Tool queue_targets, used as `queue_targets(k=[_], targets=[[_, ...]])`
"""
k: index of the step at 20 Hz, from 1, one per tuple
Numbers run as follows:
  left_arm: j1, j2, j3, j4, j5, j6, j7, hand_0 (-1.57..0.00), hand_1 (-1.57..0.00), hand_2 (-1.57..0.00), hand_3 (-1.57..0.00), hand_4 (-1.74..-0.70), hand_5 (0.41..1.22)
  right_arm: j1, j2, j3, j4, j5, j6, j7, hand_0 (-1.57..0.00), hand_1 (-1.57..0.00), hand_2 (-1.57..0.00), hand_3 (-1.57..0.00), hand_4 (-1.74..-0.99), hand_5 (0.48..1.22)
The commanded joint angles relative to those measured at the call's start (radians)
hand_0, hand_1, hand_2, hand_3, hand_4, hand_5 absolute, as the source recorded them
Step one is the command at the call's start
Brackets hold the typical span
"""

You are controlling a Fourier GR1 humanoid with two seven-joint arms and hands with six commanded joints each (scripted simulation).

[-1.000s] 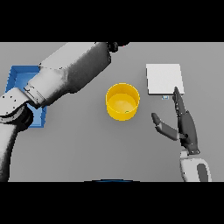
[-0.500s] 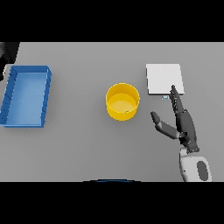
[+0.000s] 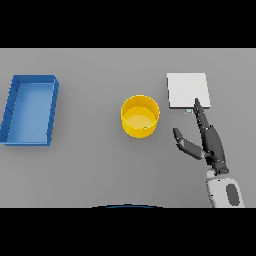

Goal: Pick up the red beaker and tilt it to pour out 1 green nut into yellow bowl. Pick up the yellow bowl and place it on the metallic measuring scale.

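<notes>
The yellow bowl [image 3: 140, 116] stands upright in the middle of the grey table, with a small green nut [image 3: 145, 128] inside near its front wall. The metallic measuring scale [image 3: 187, 90] is a flat light square to the bowl's right, further back. My right hand [image 3: 209, 144] is open, fingers straight and pointing up toward the scale's front edge, thumb spread toward the bowl. It is apart from the bowl, to its right and nearer me. No red beaker shows. My left hand is out of view.
A blue rectangular tray [image 3: 31, 109] lies at the left side of the table, with nothing visible in it.
My left arm, which reached over the blue tray a second ago, has pulled out of view to the left. My right hand has stayed nearly in place.
</notes>
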State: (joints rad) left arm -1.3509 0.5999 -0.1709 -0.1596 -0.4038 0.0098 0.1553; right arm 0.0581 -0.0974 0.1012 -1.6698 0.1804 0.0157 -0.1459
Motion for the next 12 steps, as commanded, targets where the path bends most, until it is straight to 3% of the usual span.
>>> queue_targets(k=[1,4,9,12], targets=[[0.028,0.001,0.022,-0.012,0.031,0.022,0.030,-1.57,-1.57,-1.57,-1.57,-1.74,1.221,-0.004,0.005,0.003,0.003,0.000,0.000,0.006,0.00,0.00,0.00,0.00,-1.138,0.648],[0.167,-0.013,0.067,-0.088,0.121,0.066,0.059,-1.57,-1.57,-1.57,-1.57,-1.74,1.221,-0.008,-0.003,-0.006,0.007,-0.015,0.010,-0.002,0.00,0.00,0.00,0.00,-1.127,0.664],[0.468,-0.025,0.085,-0.375,0.234,0.134,0.115,-1.57,-1.57,-1.57,-1.57,-1.74,1.221,-0.004,-0.008,-0.002,0.015,0.001,0.003,-0.024,0.00,0.00,0.00,0.00,-1.166,0.676],[0.624,-0.039,0.066,-0.601,0.271,0.169,0.202,-1.57,-1.57,-1.57,-1.57,-1.74,1.098,0.008,-0.009,0.002,0.001,-0.004,0.011,-0.024,0.00,0.00,0.00,0.00,-1.171,0.677]])
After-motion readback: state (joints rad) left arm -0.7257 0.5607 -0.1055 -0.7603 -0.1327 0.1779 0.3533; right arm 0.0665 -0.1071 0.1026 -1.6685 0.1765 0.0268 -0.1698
